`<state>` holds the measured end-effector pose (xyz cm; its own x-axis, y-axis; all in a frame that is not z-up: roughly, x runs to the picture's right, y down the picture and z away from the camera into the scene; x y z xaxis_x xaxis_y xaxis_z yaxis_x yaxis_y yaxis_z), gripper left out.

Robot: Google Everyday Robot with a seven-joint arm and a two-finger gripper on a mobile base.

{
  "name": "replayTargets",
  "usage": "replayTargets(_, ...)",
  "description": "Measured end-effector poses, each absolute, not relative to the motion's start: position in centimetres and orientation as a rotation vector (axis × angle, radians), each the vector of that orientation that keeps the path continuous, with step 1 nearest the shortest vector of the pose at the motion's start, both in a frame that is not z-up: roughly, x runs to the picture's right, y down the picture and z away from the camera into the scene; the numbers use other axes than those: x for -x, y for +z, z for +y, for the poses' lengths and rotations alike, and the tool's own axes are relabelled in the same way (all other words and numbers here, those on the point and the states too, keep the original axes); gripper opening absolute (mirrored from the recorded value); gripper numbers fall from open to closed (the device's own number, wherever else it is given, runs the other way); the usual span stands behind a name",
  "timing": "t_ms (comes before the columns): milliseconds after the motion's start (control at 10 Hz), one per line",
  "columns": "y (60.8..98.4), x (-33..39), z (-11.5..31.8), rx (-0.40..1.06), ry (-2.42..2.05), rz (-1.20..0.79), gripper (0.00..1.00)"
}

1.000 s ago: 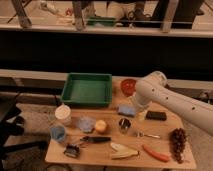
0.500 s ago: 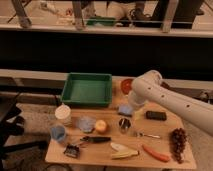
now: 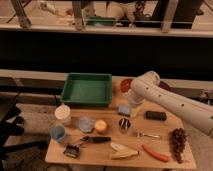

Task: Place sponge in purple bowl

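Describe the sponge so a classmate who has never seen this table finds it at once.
Start at the green tray on the table. Off its near right corner lies the sponge, just below the arm's end effector. It is a pale blue block, unlike the metal cup in front and the black box beside it.

So the room's looking pretty dim, with warm light falling mostly on the wooden table (image 3: 165, 128) that's sitting in the middle. Behind it a wide dark panel (image 3: 100, 52) is running across the whole width, with a pale ledge (image 3: 30, 75) lying along its bottom edge and a lighter rail (image 3: 50, 29) along the top. Metal posts (image 3: 77, 12) are standing up beyond that rail. Grey floor (image 3: 32, 117) is showing on the left, where a black shape (image 3: 7, 119), maybe a chair, is poking in. The gripper (image 3: 128, 105) is hanging low over the table's back-middle part.
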<state>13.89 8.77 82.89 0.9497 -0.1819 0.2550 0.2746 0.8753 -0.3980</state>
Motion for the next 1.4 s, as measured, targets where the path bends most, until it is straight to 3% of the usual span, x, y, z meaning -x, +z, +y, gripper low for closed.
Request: replayTargets(1400,87.6,-12.2,10.9,0.514,-0.152,-0.130,0.80)
